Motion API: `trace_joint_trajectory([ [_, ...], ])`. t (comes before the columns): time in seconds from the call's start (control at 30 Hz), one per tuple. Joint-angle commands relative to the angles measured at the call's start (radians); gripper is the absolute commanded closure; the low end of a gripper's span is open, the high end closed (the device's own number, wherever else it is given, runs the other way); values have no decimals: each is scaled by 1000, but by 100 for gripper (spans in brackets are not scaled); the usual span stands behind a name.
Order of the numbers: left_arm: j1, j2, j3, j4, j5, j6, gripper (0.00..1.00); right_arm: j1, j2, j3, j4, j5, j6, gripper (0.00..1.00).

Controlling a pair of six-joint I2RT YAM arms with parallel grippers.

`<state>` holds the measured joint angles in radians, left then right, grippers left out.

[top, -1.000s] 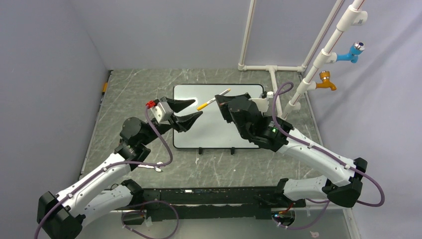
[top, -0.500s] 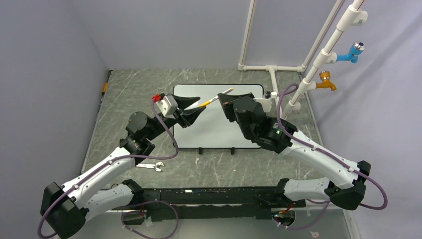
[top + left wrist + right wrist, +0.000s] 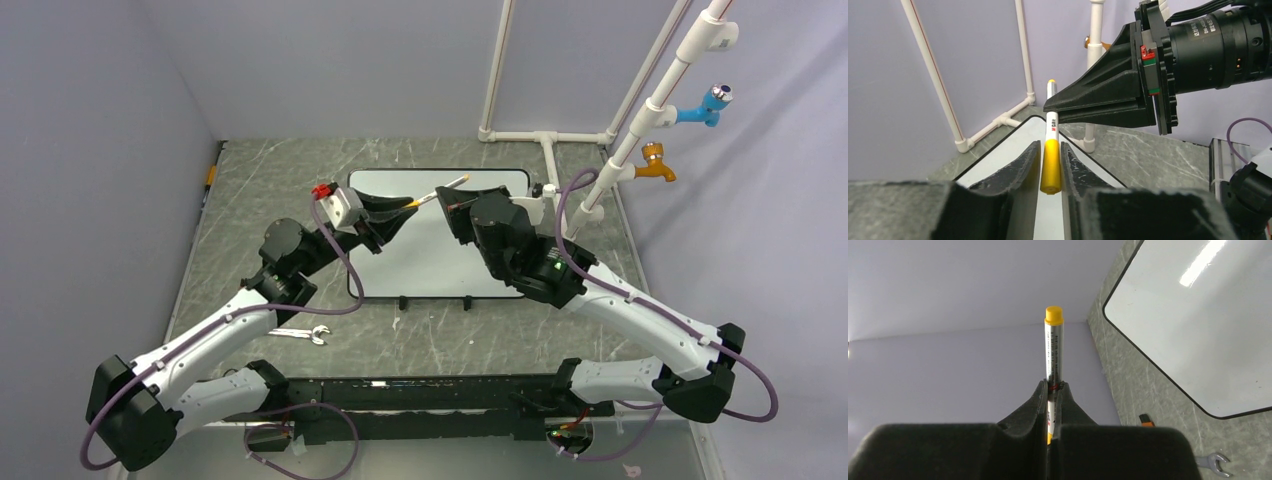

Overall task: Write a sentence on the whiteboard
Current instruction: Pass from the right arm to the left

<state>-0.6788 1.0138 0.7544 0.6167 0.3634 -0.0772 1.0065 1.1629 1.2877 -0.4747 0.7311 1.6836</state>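
Left end effector point(image 3: 1050, 144) has moved in and narrowed around the round yellow cap point(image 3: 1051, 170); I cannot tell if it pinches yet. Right end effector point(image 3: 1052, 384) holds the long silver marker point(image 3: 1053, 345). A crooked pull could tug the marker loose and drop it. The shiny white whiteboard with a thin black frame point(image 3: 430, 260) lies blank by the far edge of the table point(image 3: 260, 190). Marker print is too small to read.

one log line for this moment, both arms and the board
right gripper: shut on barrel of white marker with yellow cap | left gripper: fingers flank the yellow cap, grip unclear | glossy white black-framed whiteboard: blank
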Motion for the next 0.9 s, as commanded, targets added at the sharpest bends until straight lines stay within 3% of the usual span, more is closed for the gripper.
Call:
trace_joint_trajectory([
  [0.0, -5, 12, 54, 47, 10, -19, 78, 2, -22, -15, 41, -40, -1, 100],
  [0.13, -4, 16, 61, 36, 2, -22, 100, -1, -27, -30, 79, -70, -13, 100],
  [0.37, -4, -16, 67, -6, -14, -30, 100, -8, -57, -69, 131, -89, -82, 99],
  [0.4, -4, -22, 76, -29, -18, -28, 100, -11, -70, -84, 158, -97, -113, 89],
  [0.57, -1, -70, 128, -173, -33, 9, 100, -51, -149, -183, 253, -95, -233, 21],
  [0.6, 0, -80, 134, -200, -36, 17, 100, -62, -162, -199, 268, -103, -265, 14],
  [0.7, 17, -114, 163, -280, -52, 14, 100, -105, -200, -228, 280, -136, -376, 4],
  [0.87, 61, -164, 228, -422, -63, 6, 100, -224, -268, -318, 429, -353, -672, 1],
])
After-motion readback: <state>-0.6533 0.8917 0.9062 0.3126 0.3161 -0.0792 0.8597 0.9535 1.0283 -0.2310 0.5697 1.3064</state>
